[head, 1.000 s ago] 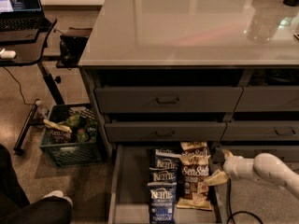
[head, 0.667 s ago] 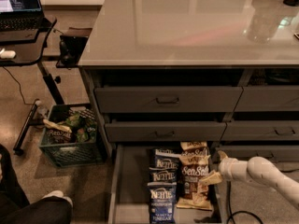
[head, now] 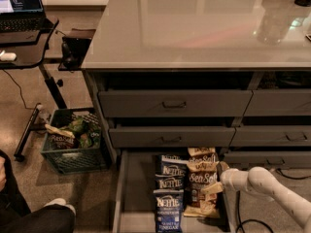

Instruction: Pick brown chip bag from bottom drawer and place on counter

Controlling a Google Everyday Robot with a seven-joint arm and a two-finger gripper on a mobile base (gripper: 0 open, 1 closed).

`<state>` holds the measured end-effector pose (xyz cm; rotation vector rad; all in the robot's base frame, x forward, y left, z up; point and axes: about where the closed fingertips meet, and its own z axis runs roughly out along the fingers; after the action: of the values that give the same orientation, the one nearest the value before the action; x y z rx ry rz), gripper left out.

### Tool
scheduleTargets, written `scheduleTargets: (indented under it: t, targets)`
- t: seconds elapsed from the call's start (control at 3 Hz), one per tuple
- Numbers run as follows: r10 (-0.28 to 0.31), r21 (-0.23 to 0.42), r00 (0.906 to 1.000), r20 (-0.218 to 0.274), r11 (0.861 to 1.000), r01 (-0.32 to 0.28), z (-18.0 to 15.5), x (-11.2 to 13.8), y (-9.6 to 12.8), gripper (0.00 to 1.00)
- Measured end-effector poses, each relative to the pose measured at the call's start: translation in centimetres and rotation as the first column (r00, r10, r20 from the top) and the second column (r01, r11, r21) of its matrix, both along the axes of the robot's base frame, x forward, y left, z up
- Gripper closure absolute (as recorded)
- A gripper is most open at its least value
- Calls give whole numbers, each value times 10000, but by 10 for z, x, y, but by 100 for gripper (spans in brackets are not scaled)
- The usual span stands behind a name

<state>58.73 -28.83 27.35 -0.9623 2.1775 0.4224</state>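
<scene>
Gripper (head: 219, 178) low in the bottom drawer (head: 138, 191), against the right edge of the brown chip bag (head: 201, 177); it is open. Bag lies flat, just beside the blue Kettle bags (head: 170, 200). Judged light, crinkly, crushable, slippery film: pinch the edge seam, gently. Counter (head: 194, 28) sits above, well apart.
</scene>
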Motion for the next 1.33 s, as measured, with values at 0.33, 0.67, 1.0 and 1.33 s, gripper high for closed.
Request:
scheduleTargets:
  t: [0.33,0.67,1.0,1.33]
  targets:
    - [-75,63,10000,6,10000,75,-21,10,8,0]
    - [-67,-38,10000,24,10000,67,-37,17,19,0]
    - [-180,-116,9998,-103,9998,178,-53,18,25,0]
    - [-460,-190,9988,-178,9988,457,-66,17,28,0]
